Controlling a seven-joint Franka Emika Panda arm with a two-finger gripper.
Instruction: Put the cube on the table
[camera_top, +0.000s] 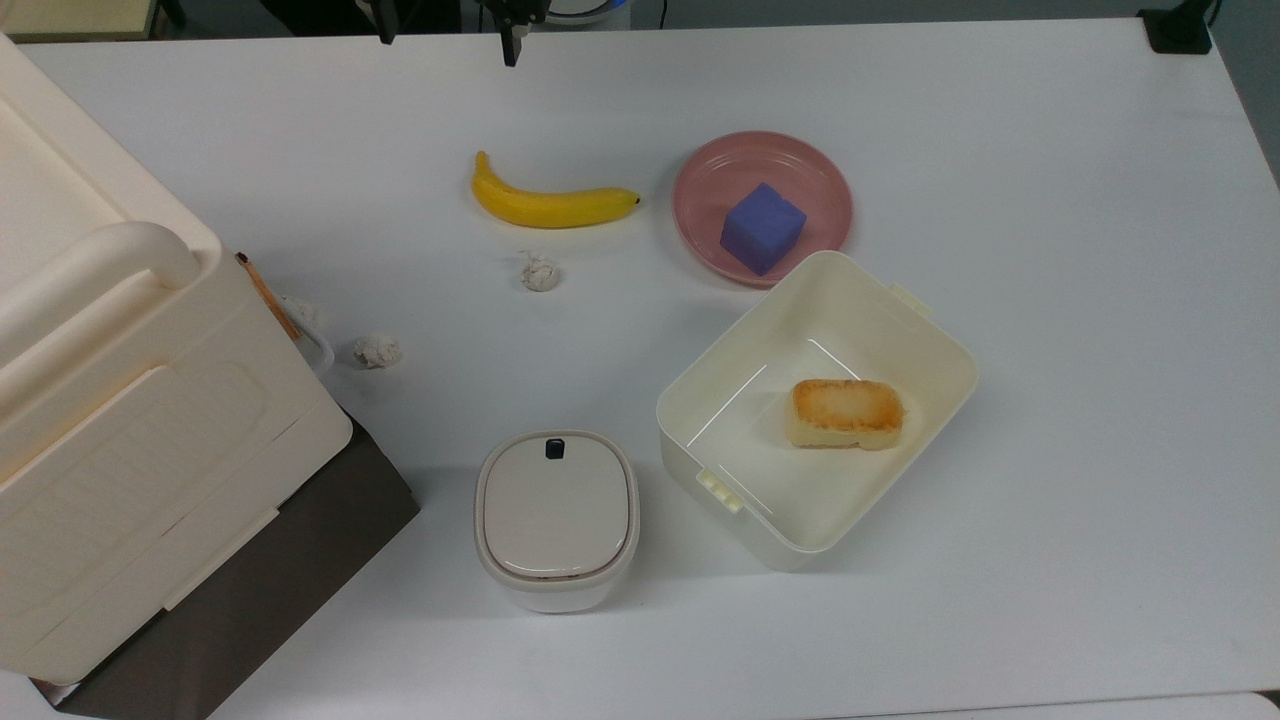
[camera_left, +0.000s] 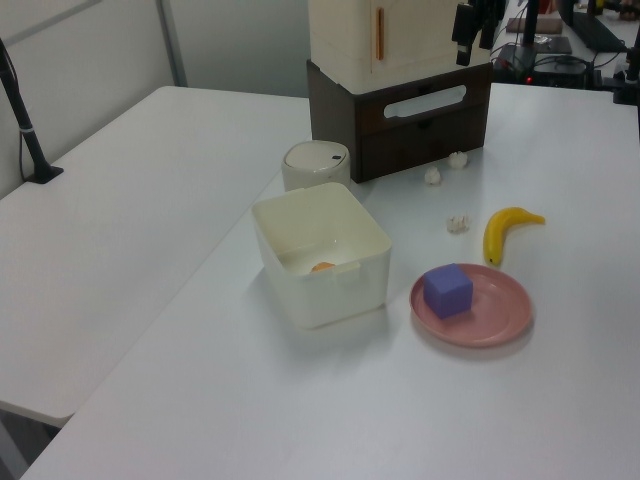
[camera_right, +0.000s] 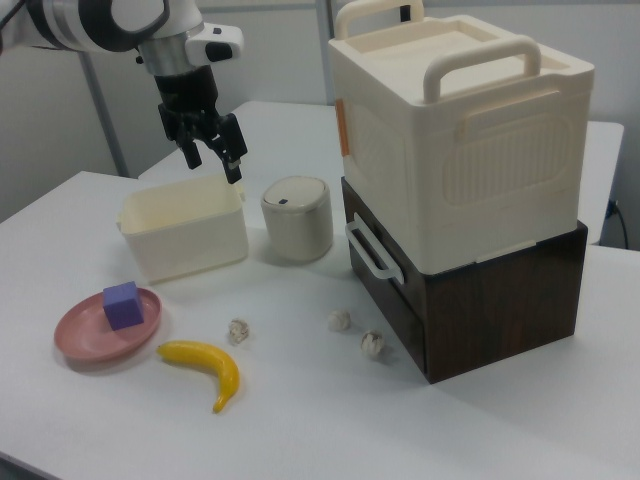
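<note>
The blue-purple cube (camera_top: 762, 228) (camera_left: 448, 290) (camera_right: 122, 303) sits upright on the round pink plate (camera_top: 720, 170) (camera_left: 500, 315) (camera_right: 85, 342), which lies on the white table (camera_top: 1050, 250). My gripper (camera_top: 448, 32) (camera_left: 476, 30) (camera_right: 214, 167) hangs high in the air, well away from the cube. In the right view it hovers above the cream box's back edge. In the top view it is at the table's top edge, up and left of the plate. It is open, with nothing between its dark fingers (camera_right: 236, 165).
An open cream box (camera_top: 930, 330) (camera_right: 185, 235) holding a toasted bread block (camera_top: 846, 412) stands right beside the plate. A banana (camera_top: 550, 203), a lidded bin (camera_top: 556, 515), paper balls (camera_top: 540, 271) (camera_top: 377, 349) and a big cream case (camera_right: 460, 130) on a dark drawer unit (camera_right: 480, 290) share the table.
</note>
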